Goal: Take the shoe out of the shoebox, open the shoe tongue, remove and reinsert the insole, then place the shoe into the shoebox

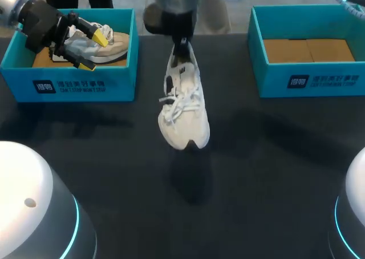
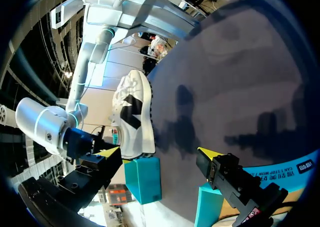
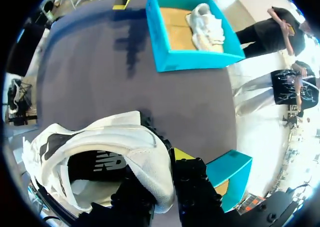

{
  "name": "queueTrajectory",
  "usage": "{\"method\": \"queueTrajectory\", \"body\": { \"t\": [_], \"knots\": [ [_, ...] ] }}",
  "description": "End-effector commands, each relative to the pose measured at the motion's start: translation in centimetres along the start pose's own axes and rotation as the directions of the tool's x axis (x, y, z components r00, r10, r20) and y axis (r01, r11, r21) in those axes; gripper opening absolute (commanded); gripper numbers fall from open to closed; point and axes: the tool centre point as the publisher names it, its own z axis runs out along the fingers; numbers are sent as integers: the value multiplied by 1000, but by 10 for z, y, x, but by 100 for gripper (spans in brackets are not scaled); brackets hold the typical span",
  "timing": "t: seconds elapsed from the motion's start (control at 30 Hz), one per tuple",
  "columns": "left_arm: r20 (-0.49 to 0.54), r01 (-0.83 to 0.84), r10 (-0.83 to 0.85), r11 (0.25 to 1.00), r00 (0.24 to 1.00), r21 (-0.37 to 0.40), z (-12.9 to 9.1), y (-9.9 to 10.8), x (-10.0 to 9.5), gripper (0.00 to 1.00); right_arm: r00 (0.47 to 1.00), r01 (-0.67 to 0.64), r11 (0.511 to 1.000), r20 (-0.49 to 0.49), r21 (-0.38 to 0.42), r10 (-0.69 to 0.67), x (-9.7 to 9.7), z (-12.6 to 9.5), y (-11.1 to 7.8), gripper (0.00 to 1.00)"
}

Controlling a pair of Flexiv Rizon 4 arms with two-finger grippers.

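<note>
While pinched at the heel, white shoe (image 1: 182, 99): hangs toe-down over the middle of the dark table (image 1: 274, 156), well apart from both boxes; laces and tongue turned up toward the head view, dark logo on the side; throws a shadow on the surface just past the toe.
Toe contact with the table: cannot tell.
Right gripper (image 3: 166, 178): clamped on the white shoe at the heel collar, one finger inside the opening, the other outside with its yellow tip against the outer wall.
Shoe opening, from the right wrist: gapes beside the gripper, dark lining inside; insole not told apart from the lining.
Left gripper (image 1: 93, 51): spread wide, holding nothing; hovers tilted over the left shoebox, above one end of the second shoe; points out across the table toward the white shoe.
Left fingers, from the left wrist: yellow tips far apart, bare table, part of a teal box and the white shoe showing beyond, between them.
Left shoebox (image 1: 85, 85): teal, open-topped, at the far left of the table, brown cardboard floor inside.
Second shoe (image 1: 114, 45): pale, lies inside the left shoebox on the cardboard, partly hidden behind the left gripper.
Right shoebox (image 1: 311, 79): teal, open-topped, at the far right of the table, brown cardboard floor showing.
</note>
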Motion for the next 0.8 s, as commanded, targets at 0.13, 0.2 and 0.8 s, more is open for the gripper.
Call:
{"method": "queueTrajectory", "body": {
  "t": [0.13,0.2,0.8],
  "knots": [
    [-4,-1,1,1000,1000,-2,0,-1,0,100,1000,1,1000,2,-7,-1,2,-14,-6,0],
    [-4,-1,1,1000,1000,-2,0,-1,0,100,1000,1,1000,2,-7,-1,2,-14,-6,0],
    [-4,-1,1,1000,1000,-2,0,-1,0,100,996,-11,997,90,83,4,-48,-3,-67,0]
  ]
}}
